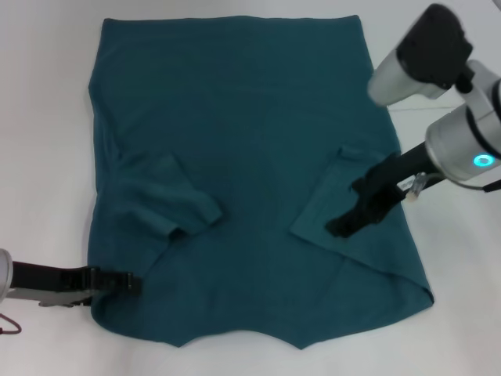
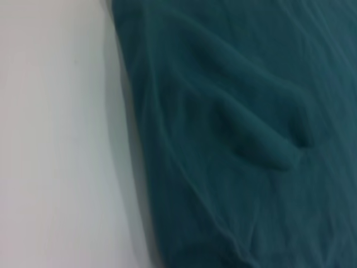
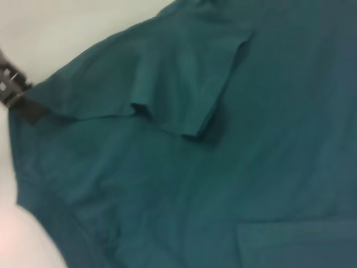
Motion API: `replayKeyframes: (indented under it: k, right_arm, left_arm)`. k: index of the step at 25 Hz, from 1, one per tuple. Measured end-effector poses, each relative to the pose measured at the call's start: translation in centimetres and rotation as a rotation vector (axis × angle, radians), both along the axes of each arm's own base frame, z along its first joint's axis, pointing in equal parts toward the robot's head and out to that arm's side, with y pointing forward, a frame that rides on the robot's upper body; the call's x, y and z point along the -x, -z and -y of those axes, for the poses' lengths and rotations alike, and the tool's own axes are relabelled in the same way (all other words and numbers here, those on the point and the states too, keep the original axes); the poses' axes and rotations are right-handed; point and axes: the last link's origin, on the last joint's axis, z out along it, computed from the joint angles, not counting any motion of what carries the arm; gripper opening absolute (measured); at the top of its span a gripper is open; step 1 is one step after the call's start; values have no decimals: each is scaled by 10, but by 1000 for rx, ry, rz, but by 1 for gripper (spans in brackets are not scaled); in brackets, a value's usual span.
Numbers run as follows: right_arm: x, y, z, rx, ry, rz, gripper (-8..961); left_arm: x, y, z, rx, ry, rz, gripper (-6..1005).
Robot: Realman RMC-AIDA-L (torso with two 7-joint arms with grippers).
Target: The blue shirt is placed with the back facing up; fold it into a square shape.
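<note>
Blue shirt (image 1: 258, 141) lies under left gripper (image 1: 135, 283) fingers.

The blue shirt (image 1: 258, 149) lies spread flat on the white table (image 1: 47, 117), plain side up, and covers most of it. Both sleeves are folded inward onto the shirt's body: the left sleeve (image 1: 168, 200) sits rumpled near the shirt's left edge, the right sleeve (image 1: 333, 207) lies flatter toward its right edge. The left gripper (image 1: 129, 282) rests low at the shirt's near left corner, its dark tip touching the fabric edge; its fingers can be made out. The right gripper (image 1: 344, 225) reaches in from the shirt's right side and hovers over the folded right sleeve, its dark fingers above the cloth.
</note>
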Motion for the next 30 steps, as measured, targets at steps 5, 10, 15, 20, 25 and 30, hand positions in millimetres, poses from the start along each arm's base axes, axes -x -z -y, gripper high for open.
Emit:
replayKeyframes:
  k: [5,10,15,20,25,30]
  right_arm:
    - [-7,-24,-7,-94,44,-52,945]
    - [-14,-42,-8,-163,69,-85,946]
    - [-19,-43,-5,-167,87,-87,946]
    - [-24,-43,-1,-163,113,-92,945]
    - [-31,-43,3,-163,162,-98,945]
    - [-43,-47,11,-174,234,-66,939]
  left_arm:
    - [0,0,-1,0,2,-4,872]
    - [1,0,-2,1,4,-17,812]
    - [-3,2,-3,14,18,-27,713]
    - [-5,4,-4,29,27,-39,571]
    - [-7,4,-6,28,34,-43,368]
    - [-7,3,-7,26,41,-50,156]
